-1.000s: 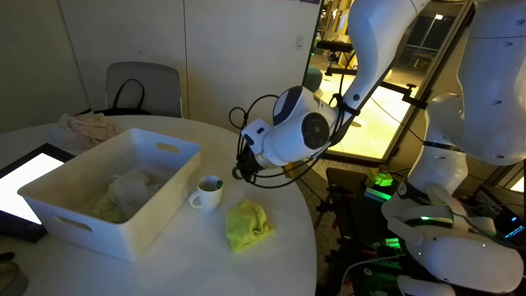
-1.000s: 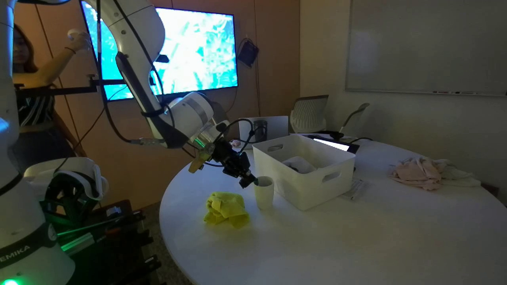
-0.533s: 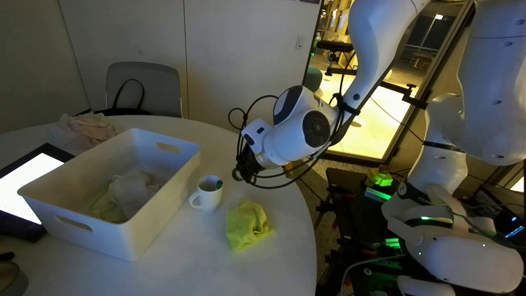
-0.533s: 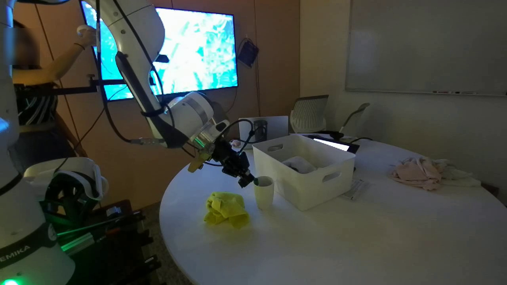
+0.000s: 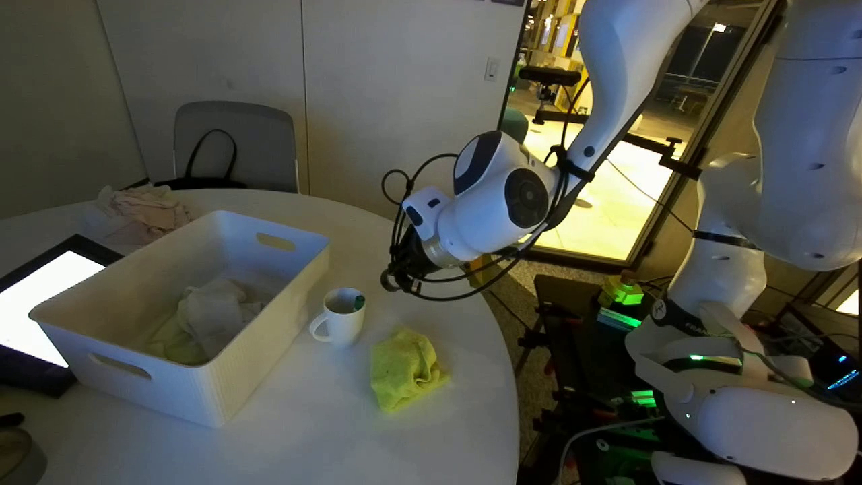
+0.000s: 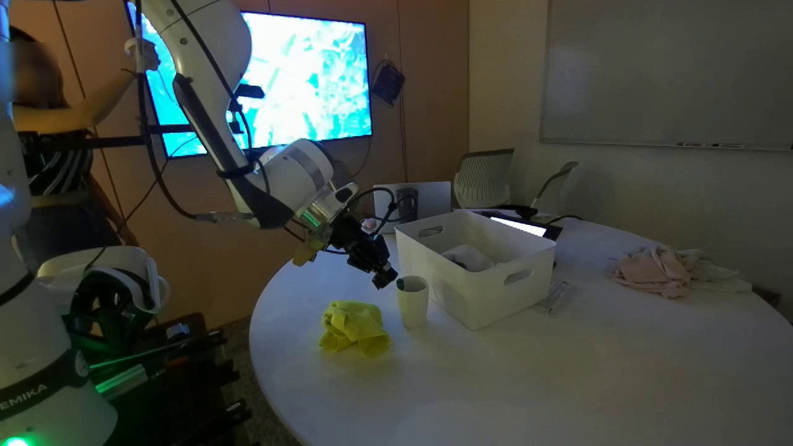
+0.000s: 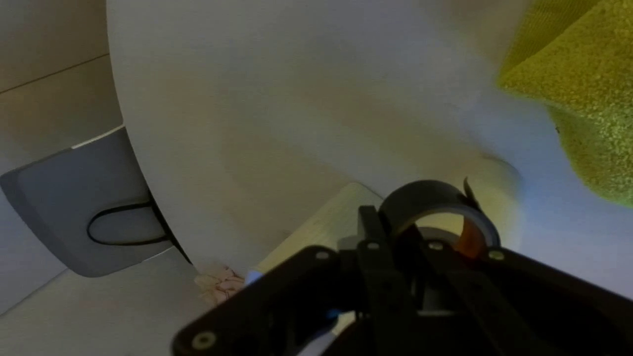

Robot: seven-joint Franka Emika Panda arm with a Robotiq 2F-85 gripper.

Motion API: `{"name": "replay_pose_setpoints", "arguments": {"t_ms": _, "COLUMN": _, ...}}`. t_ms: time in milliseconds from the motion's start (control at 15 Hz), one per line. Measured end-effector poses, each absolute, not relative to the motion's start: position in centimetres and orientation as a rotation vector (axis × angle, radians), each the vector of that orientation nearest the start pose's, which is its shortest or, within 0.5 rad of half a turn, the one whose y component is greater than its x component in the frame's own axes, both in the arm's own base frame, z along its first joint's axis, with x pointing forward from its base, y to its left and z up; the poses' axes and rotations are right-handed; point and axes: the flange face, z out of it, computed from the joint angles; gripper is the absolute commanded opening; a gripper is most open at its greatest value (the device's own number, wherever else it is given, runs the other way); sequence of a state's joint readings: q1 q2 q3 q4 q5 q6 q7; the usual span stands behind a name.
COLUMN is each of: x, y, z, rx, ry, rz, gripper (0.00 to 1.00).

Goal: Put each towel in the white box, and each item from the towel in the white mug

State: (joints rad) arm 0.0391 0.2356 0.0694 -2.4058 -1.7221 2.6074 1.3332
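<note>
In an exterior view the white mug (image 6: 413, 306) stands just right of the gripper (image 6: 384, 279), the yellow-green towel (image 6: 355, 328) lying nearer. The jaws are clamped on what looks like a roll of tape (image 7: 425, 194). The gripper has lifted slightly; mug and towel are unmoved.

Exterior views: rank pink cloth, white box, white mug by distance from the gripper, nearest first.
In both exterior views, from the gripper:
1. White mug, right by the gripper's tip.
2. White box, past the mug.
3. Pink cloth, farthest, across the box from the gripper.
</note>
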Motion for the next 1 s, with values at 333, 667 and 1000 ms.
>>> {"name": "replay_pose_setpoints", "arguments": {"t_ms": 333, "x": 46.0, "y": 6.2, "z": 21.3, "rx": 2.504, "ry": 0.369, "rz": 0.710, "gripper": 0.10}}
{"name": "replay_pose_setpoints", "arguments": {"t_ms": 667, "x": 45.6, "y": 5.2, "z": 21.9, "rx": 2.548, "ry": 0.355, "rz": 0.736, "gripper": 0.11}}
{"name": "replay_pose_setpoints", "arguments": {"t_ms": 1000, "x": 46.1, "y": 4.3, "z": 19.8, "rx": 2.610, "ry": 0.379, "rz": 0.517, "gripper": 0.10}}
